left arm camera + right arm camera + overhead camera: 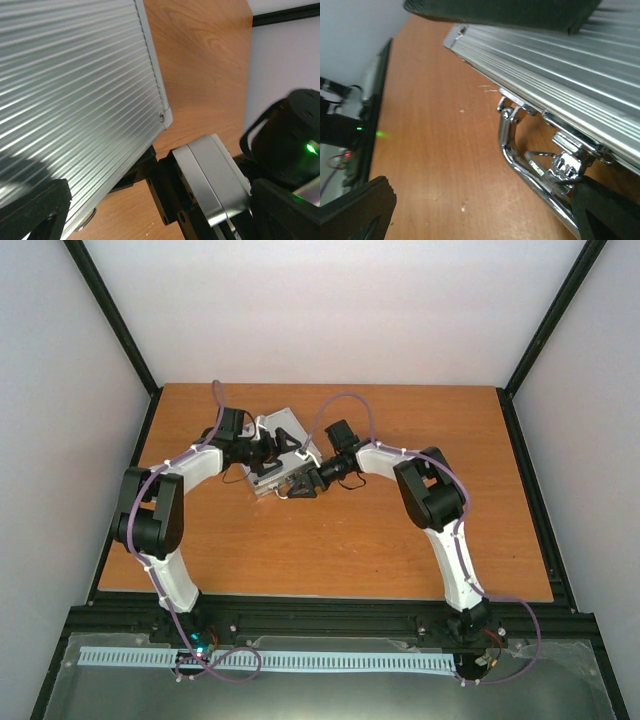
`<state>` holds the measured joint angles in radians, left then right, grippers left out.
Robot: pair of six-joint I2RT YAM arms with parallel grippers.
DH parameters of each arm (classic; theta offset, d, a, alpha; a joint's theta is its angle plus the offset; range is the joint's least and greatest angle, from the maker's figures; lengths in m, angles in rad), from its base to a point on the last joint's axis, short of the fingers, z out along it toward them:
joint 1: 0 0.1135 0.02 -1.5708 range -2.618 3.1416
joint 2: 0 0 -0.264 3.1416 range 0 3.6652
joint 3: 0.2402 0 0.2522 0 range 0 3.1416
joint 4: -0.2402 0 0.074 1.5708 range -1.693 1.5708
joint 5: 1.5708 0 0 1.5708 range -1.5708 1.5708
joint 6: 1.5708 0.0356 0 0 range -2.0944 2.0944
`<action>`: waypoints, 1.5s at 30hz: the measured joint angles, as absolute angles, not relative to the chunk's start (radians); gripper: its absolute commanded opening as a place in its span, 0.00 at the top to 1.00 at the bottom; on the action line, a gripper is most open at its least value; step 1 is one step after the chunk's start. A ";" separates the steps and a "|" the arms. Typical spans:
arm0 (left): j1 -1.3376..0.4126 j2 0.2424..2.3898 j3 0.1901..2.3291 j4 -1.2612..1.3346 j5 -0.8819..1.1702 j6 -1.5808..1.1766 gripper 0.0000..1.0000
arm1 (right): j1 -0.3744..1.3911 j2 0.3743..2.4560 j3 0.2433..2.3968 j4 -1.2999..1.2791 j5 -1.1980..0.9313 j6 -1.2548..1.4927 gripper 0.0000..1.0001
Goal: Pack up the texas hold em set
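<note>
Texas hold em set shows only as its silver case [283,432], which lies on the desk [350,550] left of centre and towards the far edge, skewed to the desk's sides. From above, both arms meet over it: the left claw [262,453] comes in from the left onto the lid, and the right claw [305,483] sits at the case's near-right edge, so both are about equally close. The left wrist view is filled by the ribbed lid, with its riveted corner [161,116] pointing at the right arm's grey housing [215,175]. This claw's black fingers stand spread wide at the bottom corners of the view, pinching nothing. In the right wrist view the case's long edge runs diagonally from upper left to lower right, with the chrome handle [517,155] and a latch [565,162] hanging just below it. The right claw is also spread, one finger just beside the handle. The lid looks lowered, so cards, chips and dice are hidden. Whether the latch is fastened cannot be made out.
</note>
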<state>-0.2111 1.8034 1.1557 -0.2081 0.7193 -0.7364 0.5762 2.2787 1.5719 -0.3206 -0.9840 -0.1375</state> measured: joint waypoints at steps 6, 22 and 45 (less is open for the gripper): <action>-0.215 1.816 1.154 -0.179 0.735 -0.737 0.00 | 0.549 2.358 1.659 -0.405 -1.187 -0.212 0.03; -0.211 1.825 1.142 -0.160 0.751 -0.722 0.00 | 0.550 2.404 1.720 -0.533 -1.290 -0.185 0.03; -0.201 1.818 1.138 -0.142 0.732 -0.741 0.00 | 0.550 2.404 1.800 -0.638 -1.234 -0.097 0.03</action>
